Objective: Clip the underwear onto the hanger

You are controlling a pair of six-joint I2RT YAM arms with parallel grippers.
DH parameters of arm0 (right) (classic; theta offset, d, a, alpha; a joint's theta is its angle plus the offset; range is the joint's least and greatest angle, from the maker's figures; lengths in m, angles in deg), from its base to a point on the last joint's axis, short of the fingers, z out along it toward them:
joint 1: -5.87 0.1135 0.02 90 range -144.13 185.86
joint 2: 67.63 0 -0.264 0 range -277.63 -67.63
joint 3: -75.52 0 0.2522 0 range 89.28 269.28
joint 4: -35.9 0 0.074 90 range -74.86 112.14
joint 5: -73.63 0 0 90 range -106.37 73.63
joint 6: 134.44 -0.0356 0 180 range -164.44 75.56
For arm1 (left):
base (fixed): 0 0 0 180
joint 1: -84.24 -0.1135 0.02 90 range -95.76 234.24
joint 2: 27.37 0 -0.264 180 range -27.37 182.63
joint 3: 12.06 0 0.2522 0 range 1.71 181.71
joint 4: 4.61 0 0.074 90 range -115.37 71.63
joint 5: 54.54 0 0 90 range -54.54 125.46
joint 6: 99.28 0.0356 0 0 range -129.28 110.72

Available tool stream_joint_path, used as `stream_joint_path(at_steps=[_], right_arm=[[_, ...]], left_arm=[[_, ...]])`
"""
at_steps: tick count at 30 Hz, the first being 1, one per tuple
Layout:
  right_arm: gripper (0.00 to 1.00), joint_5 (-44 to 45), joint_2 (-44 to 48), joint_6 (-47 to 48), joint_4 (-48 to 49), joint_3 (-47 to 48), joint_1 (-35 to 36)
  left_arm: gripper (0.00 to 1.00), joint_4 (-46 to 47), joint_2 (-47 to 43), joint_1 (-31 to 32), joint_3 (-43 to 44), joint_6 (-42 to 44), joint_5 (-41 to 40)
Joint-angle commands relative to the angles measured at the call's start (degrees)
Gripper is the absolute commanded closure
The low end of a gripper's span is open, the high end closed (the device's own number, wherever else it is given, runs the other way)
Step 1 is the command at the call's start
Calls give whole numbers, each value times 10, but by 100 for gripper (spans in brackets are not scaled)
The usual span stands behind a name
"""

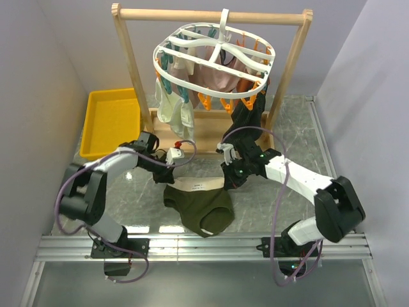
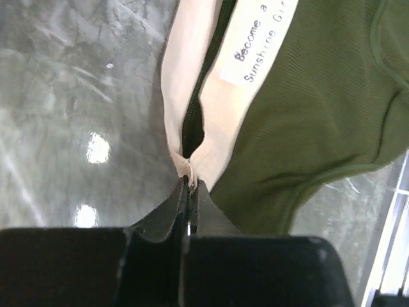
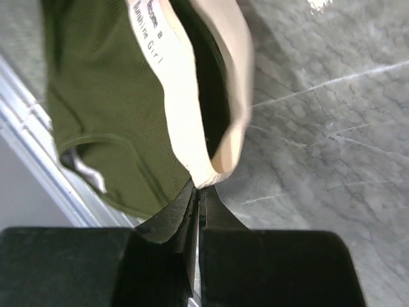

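In front of the hanger [image 1: 214,61], the olive underwear [image 1: 199,206] lies on the surface [image 1: 137,195], with the left gripper [image 2: 190,187] and right gripper [image 3: 197,189] jaws each clenched on a beige waistband [image 1: 195,185] corner; lift both evenly, band taut, toward the orange clips [image 1: 220,102].

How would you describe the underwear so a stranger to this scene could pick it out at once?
Start at the wooden rail at the back of the marble table; in front of it, one garment lies on the tabletop. That is the underwear: olive green with a pale beige waistband, unlike the clothes hanging from the white hanger.
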State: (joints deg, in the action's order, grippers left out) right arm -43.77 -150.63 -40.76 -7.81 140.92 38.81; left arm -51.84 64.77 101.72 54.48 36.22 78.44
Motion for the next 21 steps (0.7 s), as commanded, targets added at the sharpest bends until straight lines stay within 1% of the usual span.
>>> stream_joint_path(at_steps=[1, 4, 9, 10, 11, 12, 13, 14, 15, 17, 19, 21], right_arm=[[100, -25, 60, 33, -7, -2, -3], [100, -30, 89, 52, -30, -2, -3], [100, -12, 161, 120, -74, 0, -3], [100, -9, 176, 144, -81, 0, -3], [100, -4, 208, 153, -84, 3, -3], [100, 6, 227, 158, -85, 5, -3], [100, 15, 247, 161, -78, 7, -3], [100, 25, 284, 159, -71, 7, -3], [100, 41, 302, 156, -50, 7, -4], [100, 52, 349, 152, -35, 4, -3], [100, 68, 375, 143, -11, -2, -4], [100, 72, 395, 142, -12, -4, -3]], left_arm=[[99, 24, -113, -3, -40, -45, -3], [100, 38, -200, -4, -69, -94, -22], [100, 53, -329, -6, -94, -184, -54], [100, 69, -347, -6, -95, -226, -61], [100, 81, -366, -6, -92, -250, -82], [100, 92, -401, -7, -89, -271, -95], [100, 108, -418, -6, -87, -290, -107], [100, 131, -434, -6, -85, -327, -120], [100, 144, -461, -6, -79, -341, -143], [100, 152, -482, -6, -69, -364, -155], [100, 149, -501, -6, -54, -386, -163], [100, 125, -510, -5, -36, -386, -164]])
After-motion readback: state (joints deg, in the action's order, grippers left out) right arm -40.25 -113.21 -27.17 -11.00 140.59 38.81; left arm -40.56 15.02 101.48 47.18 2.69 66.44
